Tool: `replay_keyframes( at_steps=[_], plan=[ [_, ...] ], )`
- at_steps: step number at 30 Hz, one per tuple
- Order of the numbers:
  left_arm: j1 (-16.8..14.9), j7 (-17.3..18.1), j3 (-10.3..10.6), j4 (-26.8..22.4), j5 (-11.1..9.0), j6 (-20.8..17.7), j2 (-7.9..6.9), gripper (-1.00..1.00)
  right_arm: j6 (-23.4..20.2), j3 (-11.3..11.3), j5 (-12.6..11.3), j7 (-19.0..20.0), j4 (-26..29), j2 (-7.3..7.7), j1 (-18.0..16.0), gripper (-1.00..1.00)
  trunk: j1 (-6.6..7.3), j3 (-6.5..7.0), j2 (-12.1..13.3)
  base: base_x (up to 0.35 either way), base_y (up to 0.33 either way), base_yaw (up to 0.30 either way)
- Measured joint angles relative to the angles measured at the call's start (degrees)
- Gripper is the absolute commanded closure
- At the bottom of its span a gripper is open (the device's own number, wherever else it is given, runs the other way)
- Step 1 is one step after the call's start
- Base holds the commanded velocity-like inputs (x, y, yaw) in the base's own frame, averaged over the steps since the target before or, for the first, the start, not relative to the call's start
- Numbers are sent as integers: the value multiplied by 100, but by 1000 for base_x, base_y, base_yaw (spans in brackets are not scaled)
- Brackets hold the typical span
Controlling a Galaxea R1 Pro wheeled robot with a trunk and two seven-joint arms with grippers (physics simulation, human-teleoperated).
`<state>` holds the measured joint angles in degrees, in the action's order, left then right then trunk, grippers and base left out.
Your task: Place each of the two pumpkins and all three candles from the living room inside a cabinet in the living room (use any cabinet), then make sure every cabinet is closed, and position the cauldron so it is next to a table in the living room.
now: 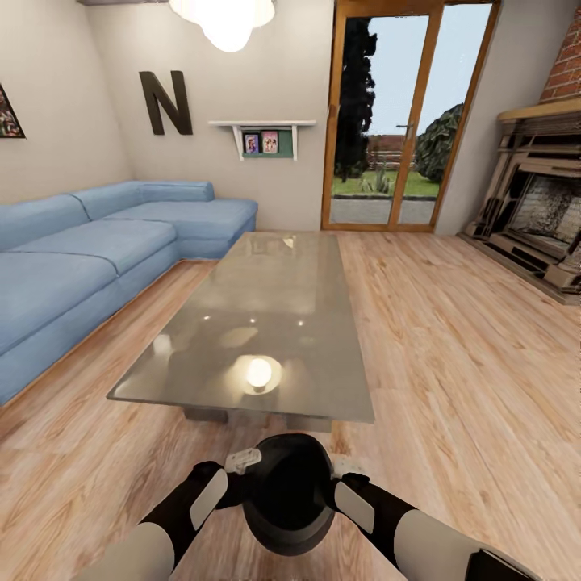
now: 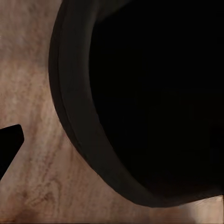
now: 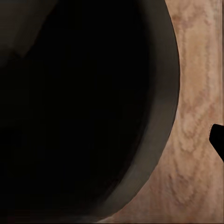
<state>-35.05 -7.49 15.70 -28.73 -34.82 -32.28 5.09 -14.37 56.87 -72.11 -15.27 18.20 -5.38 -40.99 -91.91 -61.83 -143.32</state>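
Black cauldron (image 1: 288, 494) held between both arms above the wood floor (image 1: 452, 339), just short of the glass-topped bench (image 1: 266, 323); left end effector (image 1: 242, 461) and right end effector (image 1: 349, 466) pressed at its rim, grip impossible to tell.

Light wood plank floor (image 1: 452, 339) ahead of me. Blue sectional sofa (image 1: 89, 258) along the left wall. Beige walls, big dark letter N (image 1: 165, 102), small white wall shelf (image 1: 263, 137) holding photo frames. Wood-framed glass doors (image 1: 395, 121) show garden and sky. Brick fireplace (image 1: 545, 218) at right. White ceiling lamp (image 1: 224, 18) lit overhead.
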Motion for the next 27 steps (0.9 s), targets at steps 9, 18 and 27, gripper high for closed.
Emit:
replay_keyframes(
  at_steps=[9,18,27],
  plan=[
    [0,-8,-1,0,8,5,20,-100,0,-1,0,0,-2,-1,0,-100,47,195,55,-48,0,0],
    [0,-9,-1,0,9,8,18,-100,8,-8,0,0,-2,7,0,-100,243,357,416,-135,0,0],
    [0,-9,1,0,9,8,12,-100,9,-8,0,0,-8,15,0,-100,441,518,777,-49,7,0]
  ],
)
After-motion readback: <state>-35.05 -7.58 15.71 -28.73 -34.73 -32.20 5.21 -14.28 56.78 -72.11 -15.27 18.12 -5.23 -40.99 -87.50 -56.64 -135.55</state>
